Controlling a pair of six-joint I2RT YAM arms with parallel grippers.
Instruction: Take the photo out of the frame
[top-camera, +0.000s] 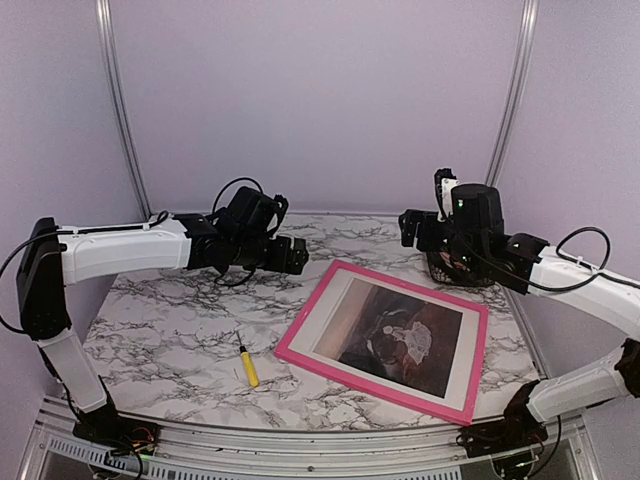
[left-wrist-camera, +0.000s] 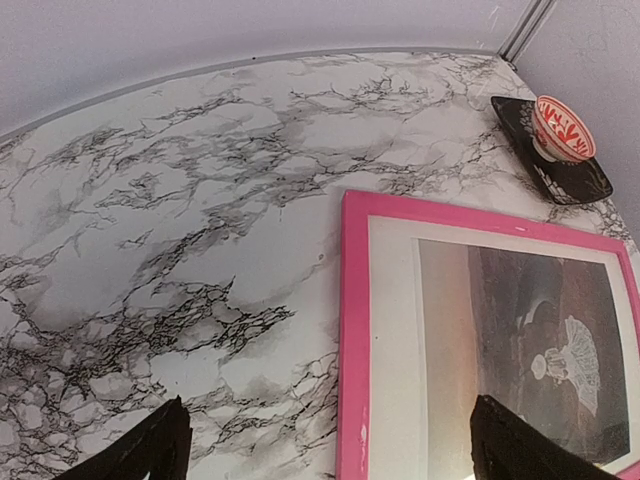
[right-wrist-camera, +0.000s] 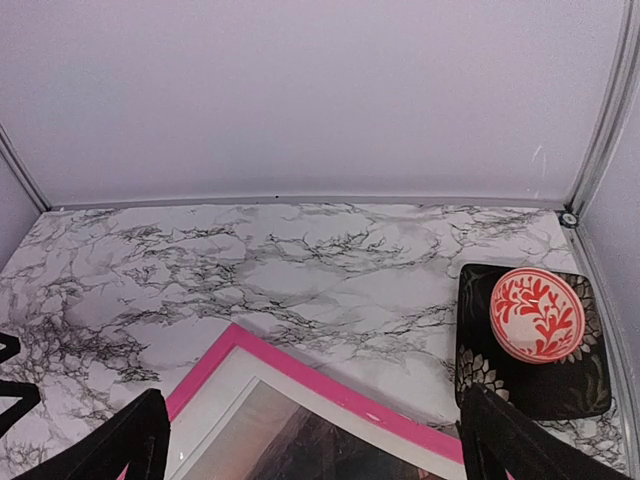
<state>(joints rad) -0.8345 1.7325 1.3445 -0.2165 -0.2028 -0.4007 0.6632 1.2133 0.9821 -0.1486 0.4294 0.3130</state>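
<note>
Pink frame (left-wrist-camera: 352, 330) on marble table (top-camera: 160, 320), photo (top-camera: 405, 335) inside it, open marble left and far, yellow screwdriver (top-camera: 248, 367) by near-left corner, left gripper (top-camera: 298, 255) and right gripper (top-camera: 412, 228) hovering by its far edge, both spread wide, empty

Lighting: bright, even and diffuse, with a cool lilac cast in all views.
Shadows: faint and soft-edged on the tabletop (top-camera: 170, 310).
Glare: a pale warm sheen on the photo's (left-wrist-camera: 540, 330) lighter band in the left wrist view.
Focus: the overhead view is mildly soft and the wrist views are crisper. The left gripper (left-wrist-camera: 325, 452) fingers (left-wrist-camera: 145, 450) are underexposed black silhouettes.
Distortion: the tabletop's far edge bows in the left wrist view.
</note>
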